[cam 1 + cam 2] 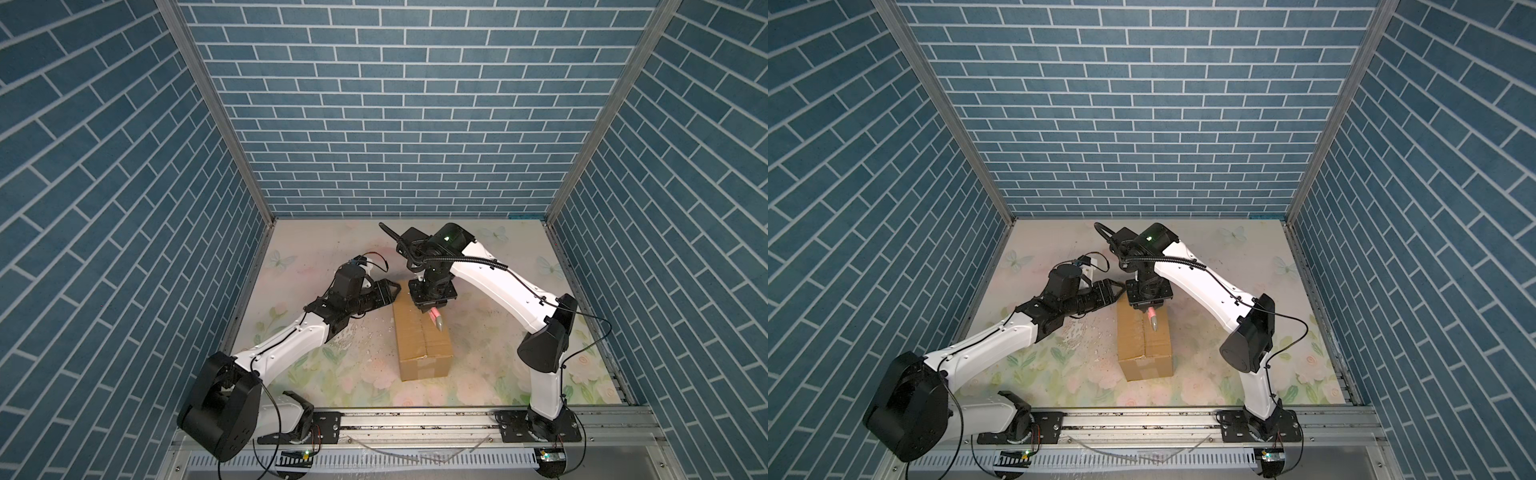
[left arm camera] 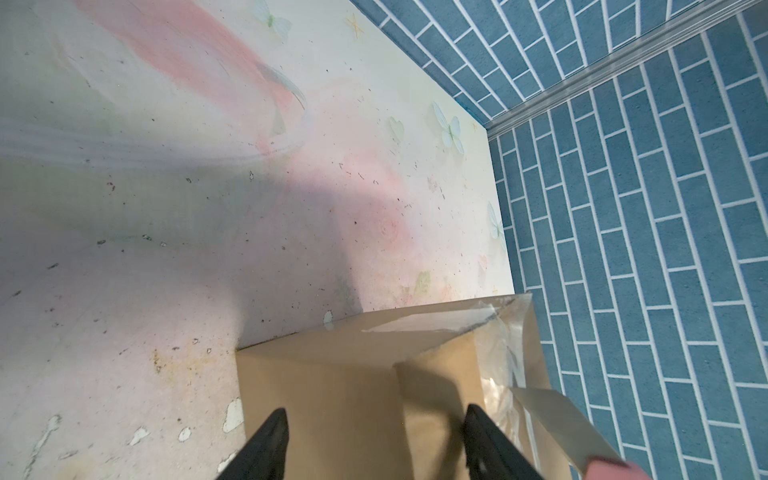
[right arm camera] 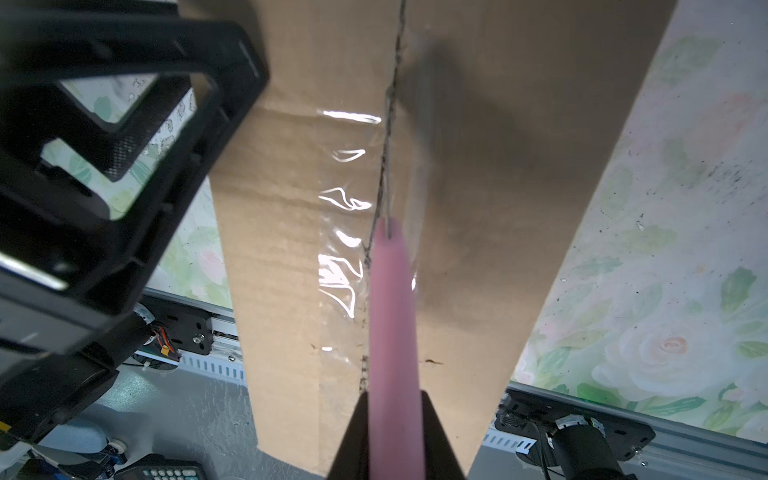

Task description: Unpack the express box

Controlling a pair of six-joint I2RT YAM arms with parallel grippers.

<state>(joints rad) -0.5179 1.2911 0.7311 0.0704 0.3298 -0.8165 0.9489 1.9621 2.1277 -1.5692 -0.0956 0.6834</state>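
**Express box** (image 1: 422,338): a brown corrugated carton lying lengthwise at mid-table (image 1: 332,386), flaps closed, with clear tape (image 3: 340,249) over the seam (image 3: 392,104). Expect it to be light and stiff at the edges, with top panels that give under pressure and slick tape. Brace it at a corner or side wall, never on the flaps. Over its far half, the right gripper (image 3: 395,419) is clamped on the pink knife (image 3: 390,316), blade at the seam. At the far left corner, the left gripper (image 2: 374,440) stands parted astride the edge; contact is unclear.
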